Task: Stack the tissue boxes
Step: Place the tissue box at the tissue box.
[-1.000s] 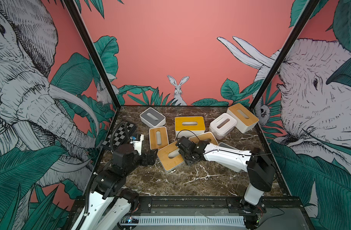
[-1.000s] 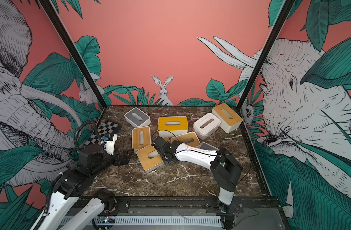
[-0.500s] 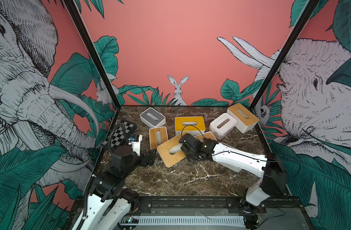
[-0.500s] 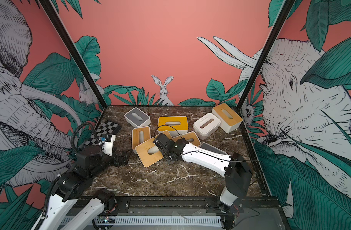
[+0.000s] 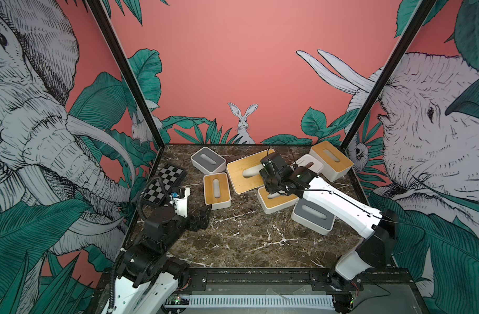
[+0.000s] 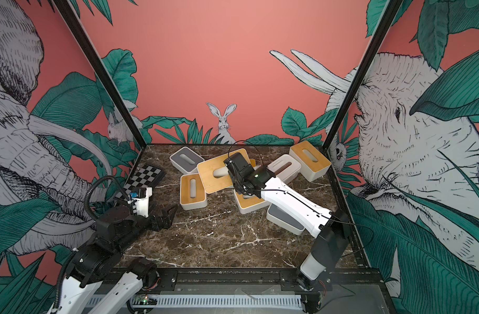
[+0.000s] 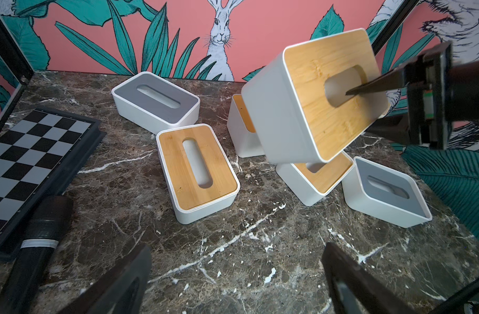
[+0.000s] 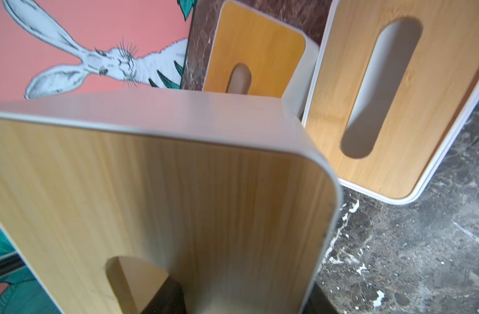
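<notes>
Marble tabletop (image 5: 246, 239), tilted tissue box (image 5: 239, 178) aloft, right fingers (image 7: 377, 85) through slot

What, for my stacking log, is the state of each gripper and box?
right gripper: shut on lifted bamboo box, one finger through its slot.
lifted bamboo box: airborne, tilted.
left gripper: open, empty.
flat bamboo box: on table, unstacked.
rear grey box: on table, unstacked.
near grey box: on table, unstacked.
</notes>
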{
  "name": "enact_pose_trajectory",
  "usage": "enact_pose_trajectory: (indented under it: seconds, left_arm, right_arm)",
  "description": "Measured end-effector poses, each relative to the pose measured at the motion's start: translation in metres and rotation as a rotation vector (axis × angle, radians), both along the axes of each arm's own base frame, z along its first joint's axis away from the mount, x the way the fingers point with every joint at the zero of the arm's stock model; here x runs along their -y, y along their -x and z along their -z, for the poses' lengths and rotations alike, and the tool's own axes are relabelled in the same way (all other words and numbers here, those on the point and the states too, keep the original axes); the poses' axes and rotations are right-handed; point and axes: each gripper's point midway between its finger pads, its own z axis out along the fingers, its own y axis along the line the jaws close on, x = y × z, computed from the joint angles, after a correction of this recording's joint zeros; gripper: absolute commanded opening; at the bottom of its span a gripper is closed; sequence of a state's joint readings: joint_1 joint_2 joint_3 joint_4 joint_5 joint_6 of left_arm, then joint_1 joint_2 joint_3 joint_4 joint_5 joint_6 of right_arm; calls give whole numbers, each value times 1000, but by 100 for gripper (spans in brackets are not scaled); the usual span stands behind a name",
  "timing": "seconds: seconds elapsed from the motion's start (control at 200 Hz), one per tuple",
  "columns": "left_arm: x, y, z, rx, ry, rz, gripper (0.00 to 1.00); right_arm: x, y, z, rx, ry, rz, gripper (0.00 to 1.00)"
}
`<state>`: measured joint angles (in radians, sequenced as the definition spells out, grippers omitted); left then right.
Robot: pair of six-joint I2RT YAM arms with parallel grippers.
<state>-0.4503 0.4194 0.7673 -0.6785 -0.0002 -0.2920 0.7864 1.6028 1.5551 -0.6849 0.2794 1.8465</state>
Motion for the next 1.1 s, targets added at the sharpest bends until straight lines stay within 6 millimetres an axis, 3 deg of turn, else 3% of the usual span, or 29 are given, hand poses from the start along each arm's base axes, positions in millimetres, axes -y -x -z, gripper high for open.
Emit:
enact_pose_trajectory:
  seconds: [0.16, 0.29, 0.54, 0.68, 1.1]
  left_arm:
    - [0, -1, 0, 0, 2, -1, 100]
    - [2, -3, 2, -10, 0, 2, 100]
    - [2, -4, 3, -12, 0, 1, 100]
    - [2, -3, 3, -13, 4, 3, 100]
    - [2, -4, 1, -8, 8, 3, 100]
  right_arm:
    - [27, -25, -12, -6, 13, 88, 39]
    - [38, -47, -7, -32, 34, 144, 39]
    - [34, -80, 22, -103, 51, 189, 40]
    - [24, -96, 24, -113, 40, 195, 41]
    - [20, -100, 24, -144, 12, 235, 41]
